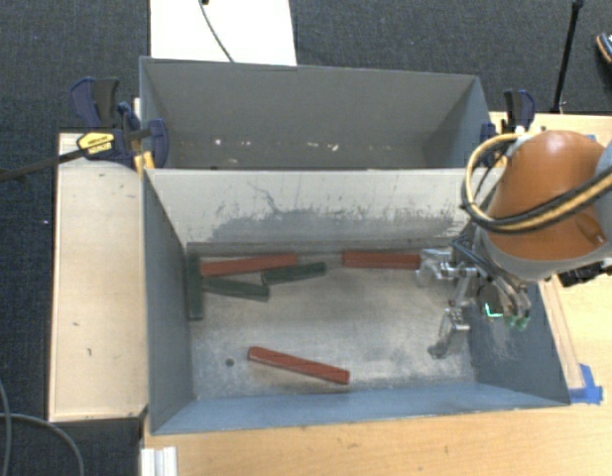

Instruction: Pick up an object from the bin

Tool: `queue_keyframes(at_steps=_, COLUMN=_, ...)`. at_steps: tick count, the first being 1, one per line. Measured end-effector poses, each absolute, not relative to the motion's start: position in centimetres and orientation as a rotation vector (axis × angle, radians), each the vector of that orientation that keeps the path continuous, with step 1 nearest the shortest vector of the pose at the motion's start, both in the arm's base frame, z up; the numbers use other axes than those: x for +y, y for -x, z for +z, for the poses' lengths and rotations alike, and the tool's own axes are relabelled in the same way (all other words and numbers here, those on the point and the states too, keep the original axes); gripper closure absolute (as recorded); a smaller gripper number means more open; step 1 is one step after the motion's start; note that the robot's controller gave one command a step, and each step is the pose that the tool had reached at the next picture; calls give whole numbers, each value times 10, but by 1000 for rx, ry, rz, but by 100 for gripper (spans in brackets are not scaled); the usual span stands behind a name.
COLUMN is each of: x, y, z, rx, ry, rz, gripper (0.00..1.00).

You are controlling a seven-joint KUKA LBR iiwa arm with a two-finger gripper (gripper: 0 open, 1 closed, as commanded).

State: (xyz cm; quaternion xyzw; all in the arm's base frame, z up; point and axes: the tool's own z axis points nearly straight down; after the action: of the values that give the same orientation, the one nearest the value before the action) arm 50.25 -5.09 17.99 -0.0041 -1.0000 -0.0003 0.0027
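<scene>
Lying nearest the gripper: short red bar, at the foot of the back wall, long axis along that wall, just behind the tool and toward the view's left.

Gripper: over bare floor at the right end of the bin; how wide it stands cannot be told.

Count:
- Red bars, three: the other two back left and front centre.
- Green bars, three, clustered back left.

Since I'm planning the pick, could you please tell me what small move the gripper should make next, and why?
Probably shift the gripper toward the back wall, over the short red bar. The gripper hangs over bare bin floor at the right with nothing under it, and that bar looks the nearest thing.
</scene>
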Motion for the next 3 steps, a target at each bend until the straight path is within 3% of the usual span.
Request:
queue_keyframes(at_steps=1, x=36, y=-507, z=192, rx=-3133, ry=290, rz=-6, gripper=0)
queue_keyframes(at_steps=2, x=99, y=-475, z=100, rx=-3136, ry=5, rz=-2, gripper=0)
queue_keyframes(at_steps=3, x=126, y=-489, z=70, rx=-3140, ry=-188, rz=-2, gripper=0)
